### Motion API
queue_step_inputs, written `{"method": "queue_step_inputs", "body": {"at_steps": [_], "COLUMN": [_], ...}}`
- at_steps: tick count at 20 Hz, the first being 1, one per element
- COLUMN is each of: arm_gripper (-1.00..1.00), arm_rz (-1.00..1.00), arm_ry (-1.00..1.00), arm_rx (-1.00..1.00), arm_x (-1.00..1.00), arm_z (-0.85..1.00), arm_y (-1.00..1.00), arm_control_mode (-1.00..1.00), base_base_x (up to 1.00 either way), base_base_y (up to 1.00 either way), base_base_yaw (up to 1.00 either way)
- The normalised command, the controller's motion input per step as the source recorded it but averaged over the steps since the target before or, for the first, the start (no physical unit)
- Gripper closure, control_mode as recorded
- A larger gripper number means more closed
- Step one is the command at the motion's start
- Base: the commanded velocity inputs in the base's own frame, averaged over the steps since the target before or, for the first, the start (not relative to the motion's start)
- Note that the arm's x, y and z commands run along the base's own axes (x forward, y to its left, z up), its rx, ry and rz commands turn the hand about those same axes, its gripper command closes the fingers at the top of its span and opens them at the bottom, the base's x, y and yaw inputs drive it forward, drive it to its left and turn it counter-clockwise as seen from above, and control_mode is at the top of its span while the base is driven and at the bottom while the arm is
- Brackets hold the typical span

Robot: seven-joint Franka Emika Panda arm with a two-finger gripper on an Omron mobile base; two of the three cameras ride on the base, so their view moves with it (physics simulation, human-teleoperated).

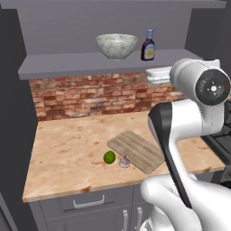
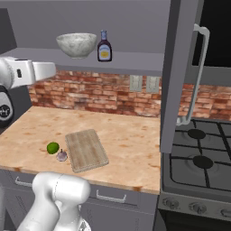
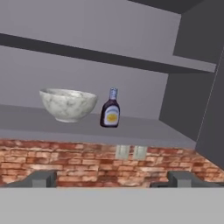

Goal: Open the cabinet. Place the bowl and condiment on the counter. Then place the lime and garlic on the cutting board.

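Cabinet (image 2: 180, 76) doors swung wide — bowl (image 3: 68, 104) and condiment (image 3: 110, 108) stand side by side on its shelf, reachable. Gripper (image 3: 113, 179) faces them, fingers apart, empty — ready for a pick.

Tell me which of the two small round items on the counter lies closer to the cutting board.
The garlic, the pale bulb; it sits right beside the cutting board's edge, while the green lime lies farther out.

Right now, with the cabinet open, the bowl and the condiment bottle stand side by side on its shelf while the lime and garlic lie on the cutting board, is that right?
Not quite: the lime and garlic lie on the counter beside the cutting board, not on it, as the left base view shows. The bowl and condiment bottle do stand side by side on the open cabinet's shelf.
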Motion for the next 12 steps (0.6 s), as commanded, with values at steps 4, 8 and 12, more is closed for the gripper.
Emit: {"method": "queue_step_inputs", "body": {"at_steps": [4,8,12], "arm_gripper": [-1.0,-1.0,-1.0], "arm_rz": [0.0,0.0,0.0], "arm_ry": [0.0,0.0,0.0], "arm_rx": [0.0,0.0,0.0], "arm_x": [0.31,0.27,0.33], "arm_z": [0.0,0.0,0.07], "arm_y": [-0.03,-0.06,-0.02], "arm_control_mode": [-1.0,-1.0,-1.0], "base_base_x": [0.0,0.0,0.0], "base_base_y": [0.0,0.0,0.0], "base_base_yaw": [0.0,0.0,0.0]}}
